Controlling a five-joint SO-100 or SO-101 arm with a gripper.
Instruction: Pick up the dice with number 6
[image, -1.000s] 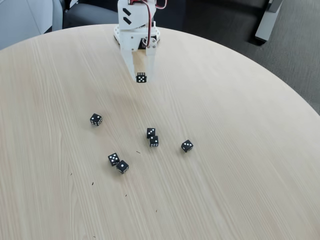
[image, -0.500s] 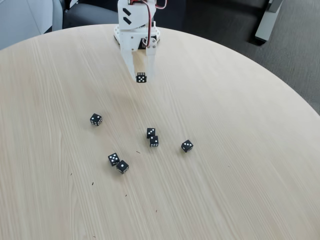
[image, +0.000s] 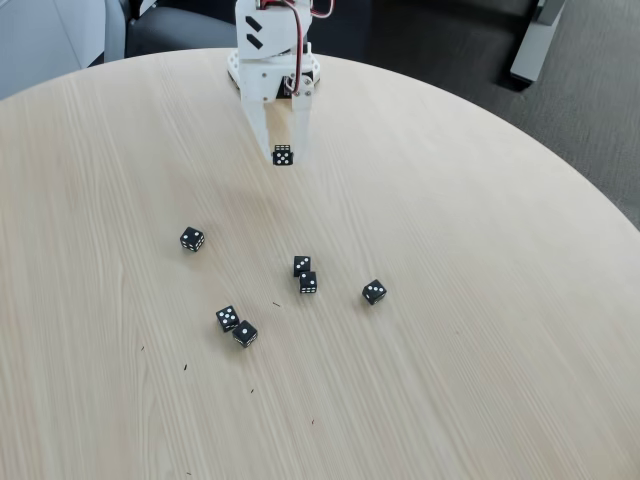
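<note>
A pale beige wood-grain table (image: 480, 300) fills most of the frame. A white gripper (image: 283, 158) at upper centre holds a black die with white pips (image: 283, 155). Six more black dice with white pips (image: 308, 283) are scattered across the middle, and the floor (image: 590, 90) at upper right is dark grey.

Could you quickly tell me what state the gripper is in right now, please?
Gripper: closed on a small black cube die with white pips, held between its white fingers above the light wooden round table.
</note>
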